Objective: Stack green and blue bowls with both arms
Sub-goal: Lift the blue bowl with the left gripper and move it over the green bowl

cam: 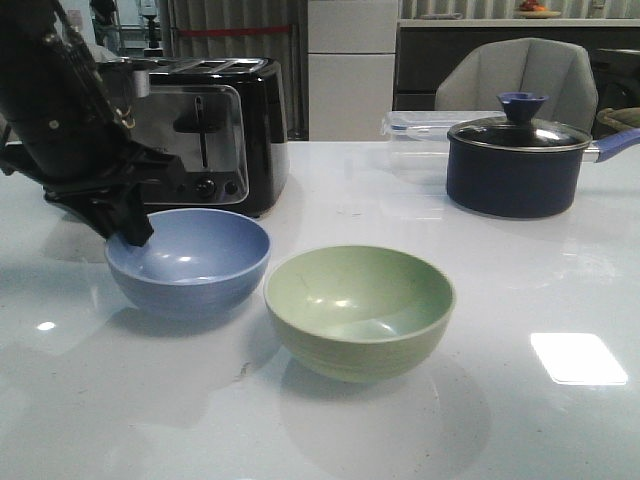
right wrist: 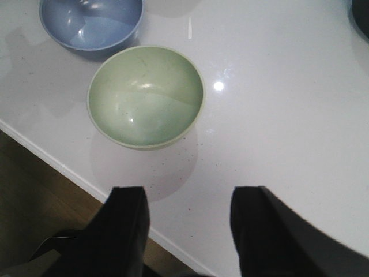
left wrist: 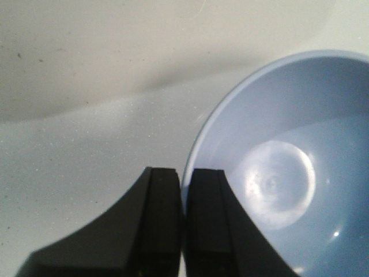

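I had the left gripper (left wrist: 183, 222) down at the far-left rim of the blue bowl (cam: 190, 262), fingers (left wrist: 158, 219) clenched on the rim, one outside the wall and one inside. The bowl sat on the white worktop (cam: 520, 330), left of centre, just in front of the black toaster (cam: 215, 130). The green bowl (cam: 360, 308) stood just beside it to the right and a little nearer me; from the front the two rims looked close, though the right wrist view showed a slim gap.

The right gripper (right wrist: 187, 222) was out of the front picture. It hung over the near edge of the worktop with its fingers released and wide apart, nothing between them, the green bowl ahead of it and untouched. A blue pot (cam: 515, 165) with a glass lid sat far right, well clear.

No stacking had happened by then, as I judged it. My worry was that thin pinch on one side of the rim: lifted from there, the blue bowl would likely tip and hang crooked, and a smooth glazed wall could slide out of the fingers. With the green bowl so near, a swinging blue bowl could knock it toward the near edge, which the right wrist view showed was not far off. The toaster close behind left little room to pull back.
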### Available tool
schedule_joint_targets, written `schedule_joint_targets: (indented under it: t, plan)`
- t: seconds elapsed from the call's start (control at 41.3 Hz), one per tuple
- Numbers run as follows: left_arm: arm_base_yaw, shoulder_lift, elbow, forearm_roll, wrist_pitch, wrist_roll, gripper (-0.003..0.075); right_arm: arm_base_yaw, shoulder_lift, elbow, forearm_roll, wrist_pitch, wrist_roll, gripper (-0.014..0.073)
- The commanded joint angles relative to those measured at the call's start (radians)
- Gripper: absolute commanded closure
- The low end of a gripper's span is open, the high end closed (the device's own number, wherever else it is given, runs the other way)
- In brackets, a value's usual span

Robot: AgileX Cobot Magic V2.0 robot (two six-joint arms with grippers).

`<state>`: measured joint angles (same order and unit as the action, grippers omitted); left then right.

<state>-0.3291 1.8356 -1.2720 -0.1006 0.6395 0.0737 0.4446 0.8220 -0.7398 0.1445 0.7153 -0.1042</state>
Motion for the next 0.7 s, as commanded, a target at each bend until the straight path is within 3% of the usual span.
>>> schedule_joint_targets:
  t: [0.0, 0.339, 0.677]
  plan:
    - [-0.007, -0.105, -0.075, -0.015, 0.009, -0.002, 0.0628, 0.000, -0.006, -0.028, 0.000, -0.060, -0.014, 0.0146]
    - [-0.014, -0.245, -0.201, -0.133, 0.177, 0.029, 0.0627, 0.000, -0.006, -0.028, 0.000, -0.060, -0.014, 0.0146]
    - [-0.170, -0.212, -0.203, -0.149, 0.185, 0.029, 0.0628, 0.000, -0.006, -0.028, 0.000, -0.060, -0.014, 0.0146]
